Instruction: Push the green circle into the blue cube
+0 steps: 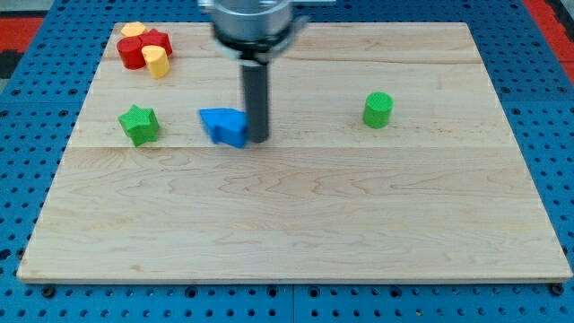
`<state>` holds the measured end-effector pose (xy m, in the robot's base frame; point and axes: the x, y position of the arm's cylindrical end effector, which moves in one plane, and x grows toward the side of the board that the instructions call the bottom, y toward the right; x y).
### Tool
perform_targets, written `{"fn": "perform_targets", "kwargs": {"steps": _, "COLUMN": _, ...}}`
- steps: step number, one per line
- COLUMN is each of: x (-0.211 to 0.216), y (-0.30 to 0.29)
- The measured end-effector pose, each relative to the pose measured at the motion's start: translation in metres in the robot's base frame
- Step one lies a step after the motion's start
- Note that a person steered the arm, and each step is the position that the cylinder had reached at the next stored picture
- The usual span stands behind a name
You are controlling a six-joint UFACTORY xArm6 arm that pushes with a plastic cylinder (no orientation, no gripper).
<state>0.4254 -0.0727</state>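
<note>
The green circle (378,109), a short green cylinder, stands right of the board's centre, toward the view's top. The blue cube (224,126) sits left of centre at about the same height in the view. My tip (257,139) is down on the board just at the blue cube's right side, touching or nearly touching it. The green circle is far to the right of my tip, well apart from it.
A green star (138,123) lies left of the blue cube. A cluster of red (143,48) and yellow (156,62) blocks sits at the board's top left corner. The wooden board (296,224) lies on a blue pegboard surface.
</note>
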Motion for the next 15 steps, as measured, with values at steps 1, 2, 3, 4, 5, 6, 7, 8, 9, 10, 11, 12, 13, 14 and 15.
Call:
{"fn": "perform_targets", "kwargs": {"steps": 1, "x": -0.012, "y": -0.067}}
{"fn": "perform_targets", "kwargs": {"steps": 2, "x": -0.023, "y": -0.087}}
{"fn": "perform_targets", "kwargs": {"steps": 3, "x": -0.040, "y": -0.010}}
{"fn": "perform_targets", "kwargs": {"steps": 4, "x": -0.067, "y": 0.076}}
{"fn": "perform_targets", "kwargs": {"steps": 5, "x": -0.106, "y": 0.157}}
{"fn": "perform_targets", "kwargs": {"steps": 6, "x": -0.105, "y": 0.249}}
{"fn": "perform_targets", "kwargs": {"steps": 7, "x": -0.055, "y": 0.271}}
{"fn": "perform_targets", "kwargs": {"steps": 8, "x": -0.035, "y": 0.209}}
{"fn": "perform_targets", "kwargs": {"steps": 9, "x": -0.065, "y": 0.112}}
{"fn": "perform_targets", "kwargs": {"steps": 10, "x": -0.105, "y": 0.034}}
{"fn": "perform_targets", "kwargs": {"steps": 11, "x": -0.104, "y": -0.032}}
{"fn": "perform_targets", "kwargs": {"steps": 12, "x": -0.108, "y": -0.007}}
{"fn": "perform_targets", "kwargs": {"steps": 13, "x": -0.108, "y": 0.068}}
{"fn": "perform_targets", "kwargs": {"steps": 14, "x": -0.086, "y": 0.082}}
{"fn": "perform_targets", "kwargs": {"steps": 15, "x": -0.074, "y": 0.016}}
